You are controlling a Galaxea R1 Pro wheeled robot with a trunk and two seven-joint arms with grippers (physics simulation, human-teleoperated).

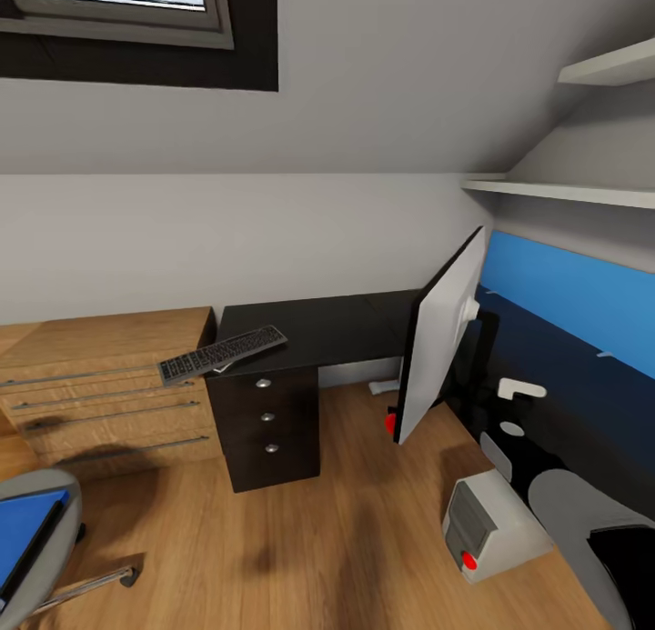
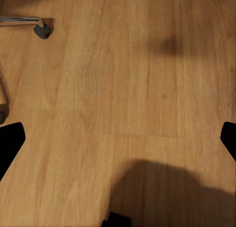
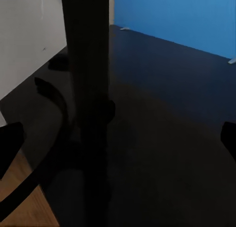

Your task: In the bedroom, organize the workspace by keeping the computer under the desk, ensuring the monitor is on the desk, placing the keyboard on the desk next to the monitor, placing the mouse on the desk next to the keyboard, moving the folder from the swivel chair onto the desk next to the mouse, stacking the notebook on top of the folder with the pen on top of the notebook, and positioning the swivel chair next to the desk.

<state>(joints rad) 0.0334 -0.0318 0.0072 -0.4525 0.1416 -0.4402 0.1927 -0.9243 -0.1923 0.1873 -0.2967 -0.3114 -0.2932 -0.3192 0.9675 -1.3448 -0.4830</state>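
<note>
The monitor [image 1: 443, 339] is seen standing tilted at the worktop [image 1: 318, 325] edge. The keyboard [image 1: 222, 354] overhangs its left corner. The folder [image 1: 23, 530] lies on the swivel chair [image 1: 41, 557]. Both hands are held wide open, empty.

Both hands [image 2: 118, 138] [image 3: 118, 138] wide open.

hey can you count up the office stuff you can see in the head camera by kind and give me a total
Monitor: 1
Keyboard: 1
Computer: 1
Folder: 1
Swivel chair: 1
Desk: 1
Total: 6
</note>
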